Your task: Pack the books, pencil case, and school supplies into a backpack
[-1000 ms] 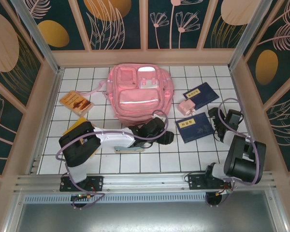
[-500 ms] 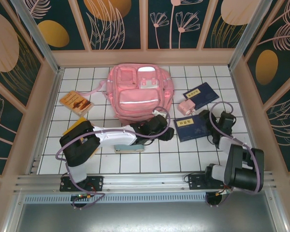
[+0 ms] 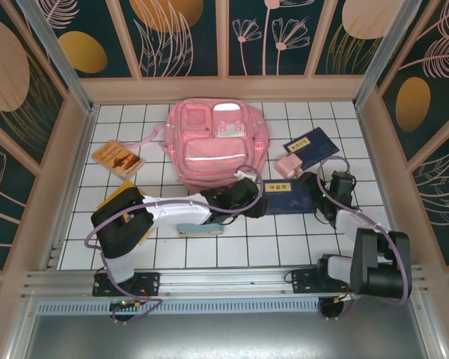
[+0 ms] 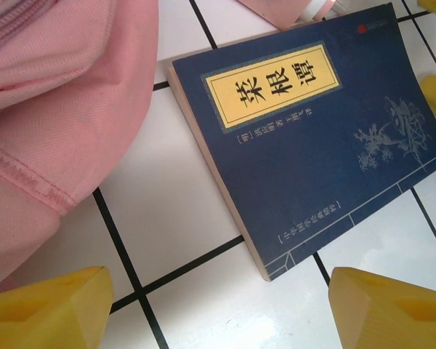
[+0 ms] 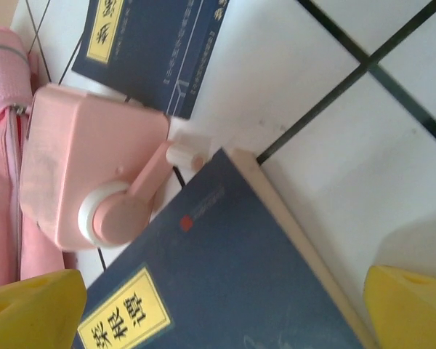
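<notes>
Already packed: nothing seen inside large pink fabric backpack (image 3: 213, 146).
Waiting outside: thin navy blue book (image 4: 312, 138), among others.
Left fingers (image 4: 43, 309), right fingers (image 5: 29, 309): spread wide, empty.

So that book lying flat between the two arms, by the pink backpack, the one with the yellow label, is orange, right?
Not quite: that book is navy blue, not orange. It does carry a yellow label and lies flat by the backpack, as the left wrist view shows.
</notes>
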Motion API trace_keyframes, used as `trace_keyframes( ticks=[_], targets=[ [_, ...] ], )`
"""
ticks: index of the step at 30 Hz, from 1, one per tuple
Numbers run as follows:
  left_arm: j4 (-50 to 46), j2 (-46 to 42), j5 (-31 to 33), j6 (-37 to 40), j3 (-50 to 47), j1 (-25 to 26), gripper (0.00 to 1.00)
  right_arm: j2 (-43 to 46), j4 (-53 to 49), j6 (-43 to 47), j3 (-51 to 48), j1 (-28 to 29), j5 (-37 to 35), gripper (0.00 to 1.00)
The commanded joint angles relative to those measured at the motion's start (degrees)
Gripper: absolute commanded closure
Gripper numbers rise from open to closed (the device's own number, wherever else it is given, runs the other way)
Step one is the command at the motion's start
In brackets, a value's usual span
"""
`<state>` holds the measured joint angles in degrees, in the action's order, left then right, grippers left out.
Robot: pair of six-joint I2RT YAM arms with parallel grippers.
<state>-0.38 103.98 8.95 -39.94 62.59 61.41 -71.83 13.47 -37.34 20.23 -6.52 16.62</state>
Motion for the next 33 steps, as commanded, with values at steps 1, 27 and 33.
trace_keyframes(
  ticks=[1, 27, 33],
  targets=[
    [1.03, -0.39, -2.30, -1.42, 0.40, -0.45, 0.22, -6.18, -0.73, 3.33, 1.78, -2.34, 0.45, 0.01],
    [1.14, -8.44, -5.89, -11.29, -10.24, -5.17, 0.25, 23.31, -19.09, -10.58, -4.02, 33.36, -19.59, 0.06],
    [3.72, -6.13, -9.79, -14.54, -12.48, -4.55, 0.29, 18.87, -14.88, -0.95, -4.00, 20.34, -11.00, 0.06]
  ],
)
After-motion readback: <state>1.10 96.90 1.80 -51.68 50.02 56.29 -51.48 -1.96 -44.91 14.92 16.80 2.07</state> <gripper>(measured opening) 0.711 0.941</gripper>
